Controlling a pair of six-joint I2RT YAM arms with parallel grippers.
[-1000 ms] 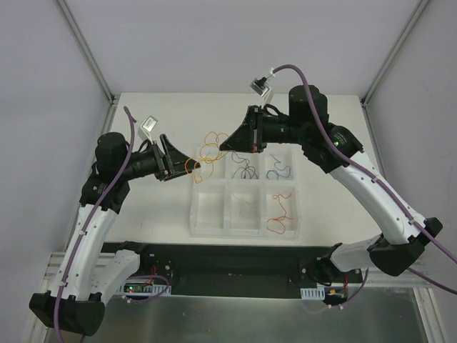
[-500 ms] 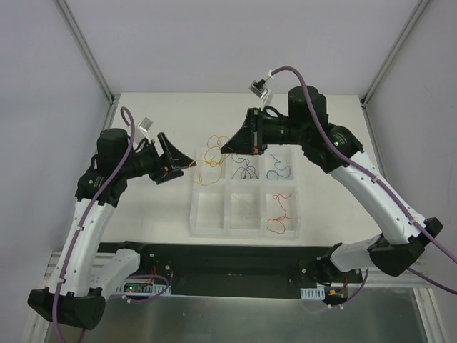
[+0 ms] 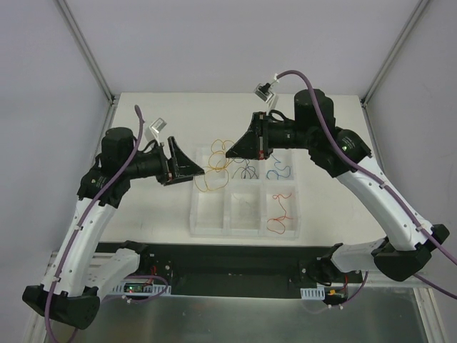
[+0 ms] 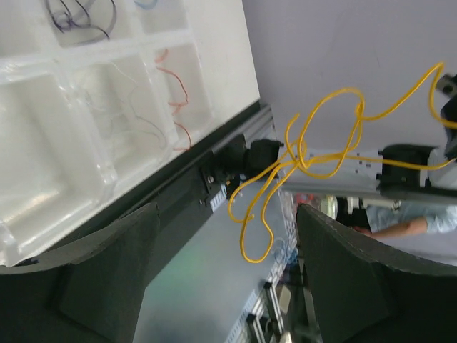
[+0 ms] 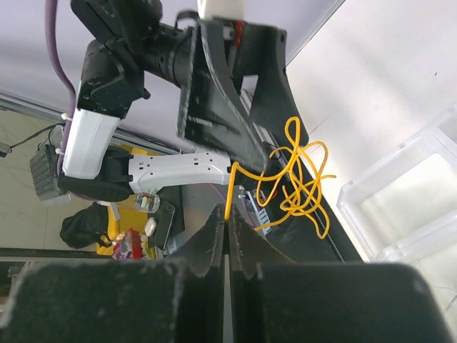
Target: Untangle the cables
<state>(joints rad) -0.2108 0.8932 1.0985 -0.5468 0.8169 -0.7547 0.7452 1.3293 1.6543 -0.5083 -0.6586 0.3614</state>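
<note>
A tangle of thin yellow cable (image 3: 214, 168) hangs in the air over the far left corner of the clear tray (image 3: 211, 230). My right gripper (image 3: 228, 152) is shut on one end of it; the right wrist view shows the strand pinched at the tips (image 5: 227, 214) and the knot (image 5: 296, 179) beyond. My left gripper (image 3: 197, 166) is open just left of the tangle. In the left wrist view the yellow loops (image 4: 314, 153) hang ahead of the wide-apart fingers (image 4: 114, 264), and the gripper (image 4: 225, 239) holds nothing.
The tray has six compartments. A black wire (image 3: 246, 170) and a blue wire (image 3: 278, 170) lie in two far ones, and a red wire (image 3: 278, 214) lies in the near right one. The white table (image 3: 157, 207) ends at a black rail (image 3: 228, 251).
My left gripper has barely moved and its jaws still stand wide open. The yellow tangle has dropped lower and hangs from the right gripper, which has shifted slightly right.
</note>
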